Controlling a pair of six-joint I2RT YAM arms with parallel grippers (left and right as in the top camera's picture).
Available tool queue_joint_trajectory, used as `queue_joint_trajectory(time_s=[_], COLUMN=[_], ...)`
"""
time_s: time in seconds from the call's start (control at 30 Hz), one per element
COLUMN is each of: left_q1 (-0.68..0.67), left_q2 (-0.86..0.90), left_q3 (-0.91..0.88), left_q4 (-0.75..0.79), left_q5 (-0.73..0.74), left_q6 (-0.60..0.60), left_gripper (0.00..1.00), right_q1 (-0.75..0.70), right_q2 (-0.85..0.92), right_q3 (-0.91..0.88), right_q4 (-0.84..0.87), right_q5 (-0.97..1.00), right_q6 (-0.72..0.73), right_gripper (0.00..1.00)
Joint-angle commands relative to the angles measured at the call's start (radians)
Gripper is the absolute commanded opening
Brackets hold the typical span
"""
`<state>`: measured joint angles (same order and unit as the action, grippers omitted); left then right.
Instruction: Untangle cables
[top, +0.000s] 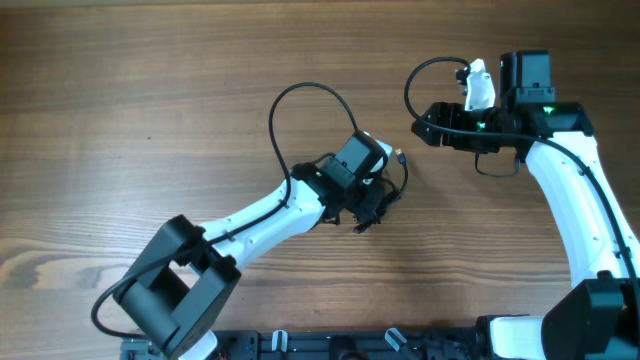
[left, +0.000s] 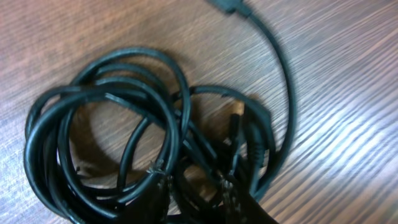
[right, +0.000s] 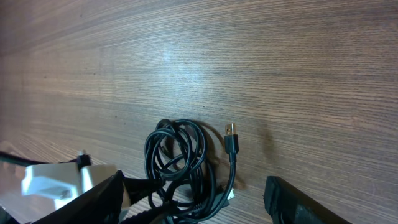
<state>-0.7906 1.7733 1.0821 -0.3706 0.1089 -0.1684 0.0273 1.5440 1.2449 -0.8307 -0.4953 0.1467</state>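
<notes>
Reaching over the middle of the wooden table (top: 150, 90), the left gripper (top: 372, 208) is low over a loose tangle of thin black cables (left: 176, 124), though whether it has clamped a strand cannot be told; the cords look light, limp and slippery, best taken by one outer loop or by the gold-tipped plug (right: 231, 135) lying free just beside the coil, while the right gripper (right: 194, 186), off to the right, stands spread wide and empty
</notes>
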Motion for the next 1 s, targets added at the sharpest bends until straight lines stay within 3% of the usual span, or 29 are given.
queue_joint_trajectory(time_s=[0.0,0.37,0.73,0.97], left_q1=[-0.008,-0.008,-0.032,-0.031], left_q2=[0.022,-0.043,0.036,0.060], left_q3=[0.022,0.070,0.063,0.063], left_q4=[-0.002,-0.001,-0.091,-0.102], left_q5=[-0.008,0.089,0.078,0.072], left_q6=[0.019,0.034,0.072,0.113], left_gripper=[0.24,0.40,0.32,0.34], right_q1=[-0.003,-0.003,-0.003,-0.003], right_q2=[0.010,0.010,0.010,0.010], right_q3=[0.010,0.010,0.010,0.010], right_q4=[0.000,-0.011,-0.032,-0.040], right_q5=[0.009,0.009,0.009,0.009], right_q6=[0.009,-0.014,-0.016,-0.016], right_gripper=[0.76,0.78,0.78,0.78])
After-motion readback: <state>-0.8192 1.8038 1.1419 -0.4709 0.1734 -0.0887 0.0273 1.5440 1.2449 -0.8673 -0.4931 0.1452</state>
